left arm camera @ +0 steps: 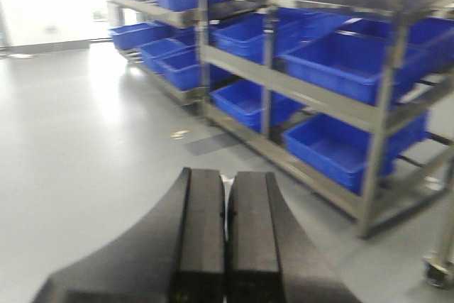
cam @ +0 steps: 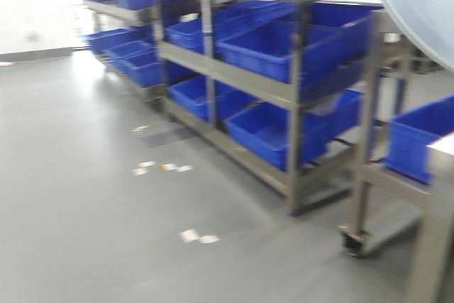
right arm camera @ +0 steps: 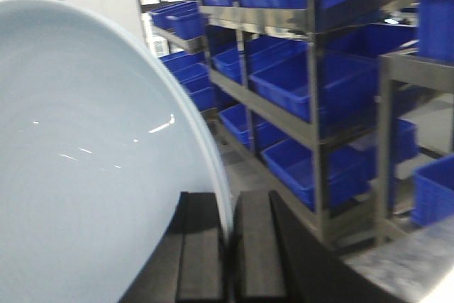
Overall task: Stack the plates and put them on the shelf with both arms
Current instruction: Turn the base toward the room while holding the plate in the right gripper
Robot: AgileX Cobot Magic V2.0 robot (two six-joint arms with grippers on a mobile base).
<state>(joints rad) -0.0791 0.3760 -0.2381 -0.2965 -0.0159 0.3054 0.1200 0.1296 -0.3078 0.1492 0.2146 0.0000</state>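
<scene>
We see one round, shiny white plate (right arm camera: 92, 154) standing on edge | our right gripper (right arm camera: 228, 260) pinches its rim | our left gripper (left arm camera: 227, 246) is squeezed closed on nothing | the front view shows the plate's edge up high, near the steel shelf (cam: 241, 77) holding many blue bins (cam: 277, 47).

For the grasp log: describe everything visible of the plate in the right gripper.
The plate is round, shallow and plain white with a bluish cast, glossy with streaks of reflected light. It fills the left of the right wrist view, its low rim pinched between the shut jaws of the right gripper. Nothing else visibly touches it. The front view shows it held in the air, top right, partly cropped.
</scene>
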